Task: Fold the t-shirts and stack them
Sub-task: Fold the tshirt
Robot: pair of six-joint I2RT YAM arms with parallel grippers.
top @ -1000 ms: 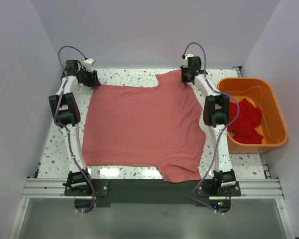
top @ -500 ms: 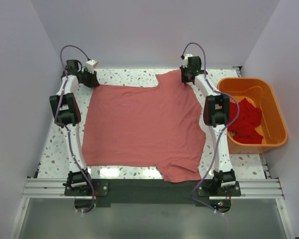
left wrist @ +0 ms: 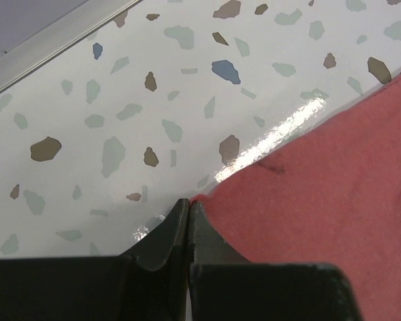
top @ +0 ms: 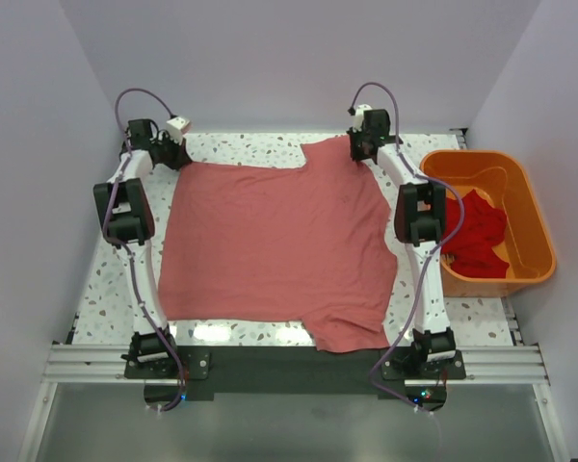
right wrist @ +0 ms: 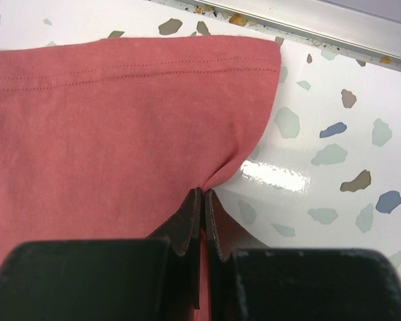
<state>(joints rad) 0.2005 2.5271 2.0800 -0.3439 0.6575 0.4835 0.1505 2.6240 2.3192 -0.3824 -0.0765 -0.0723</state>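
A salmon-pink t-shirt (top: 275,241) lies spread flat over most of the speckled table (top: 241,146). My left gripper (top: 176,154) sits at the shirt's far left corner, shut on the edge of the pink cloth (left wrist: 321,194), its jaws pressed together at the corner tip (left wrist: 189,204). My right gripper (top: 358,147) is at the far right sleeve, shut on a pinch of the sleeve edge (right wrist: 154,114), with the cloth puckered at its tips (right wrist: 204,194). A brighter red t-shirt (top: 477,236) lies crumpled in the tub.
An orange plastic tub (top: 525,207) stands at the right edge of the table beside the right arm. Bare table shows along the far edge and the left side (top: 106,289). A metal rail (right wrist: 321,23) runs along the table's far edge.
The left gripper has closed its jaws on the far left corner of the pink shirt. The right arm and the shirt have hardly moved.
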